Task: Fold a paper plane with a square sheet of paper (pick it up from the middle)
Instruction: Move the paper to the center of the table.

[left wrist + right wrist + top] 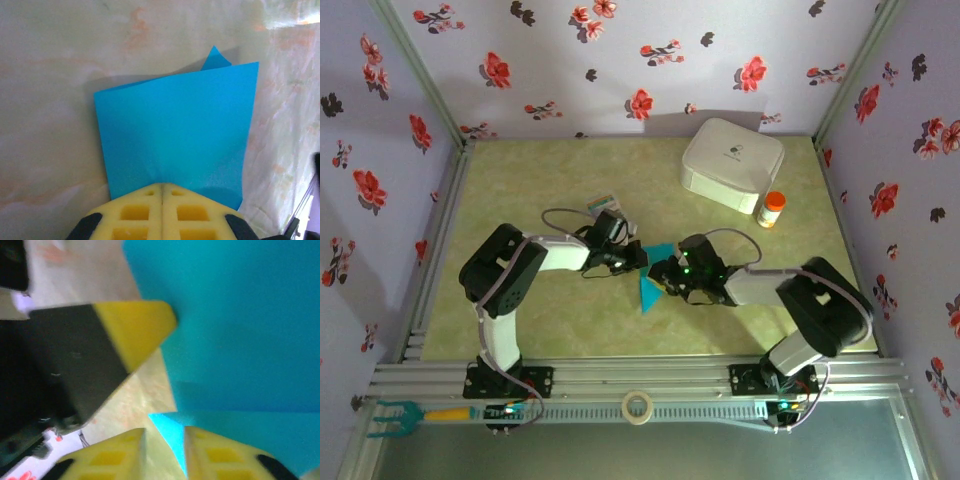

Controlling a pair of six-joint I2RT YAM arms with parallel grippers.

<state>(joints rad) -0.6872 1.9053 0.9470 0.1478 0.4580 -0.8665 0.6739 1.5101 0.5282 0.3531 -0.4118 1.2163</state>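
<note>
The square sheet of paper (648, 290) is bright turquoise, partly folded, and lies mid-table between the two arms. In the left wrist view the paper (175, 130) spreads out ahead, with a small folded corner sticking up behind its far edge. My left gripper (163, 186) is shut on its near edge, the yellow pads pressed together. From above, the left gripper (638, 258) meets the right gripper (662, 272) over the sheet. My right gripper (165, 437) stands open, and a lit corner of the paper (240, 325) lies in the gap by its right pad. The left gripper's fingertip (137, 327) shows close by.
A white rounded box (732, 165) and an orange-capped bottle (773, 210) stand at the back right. A small printed card (603, 205) lies behind the left gripper. A tape roll (638, 405) and a teal-and-yellow tool (405, 413) rest on the front rail. Floral walls enclose three sides.
</note>
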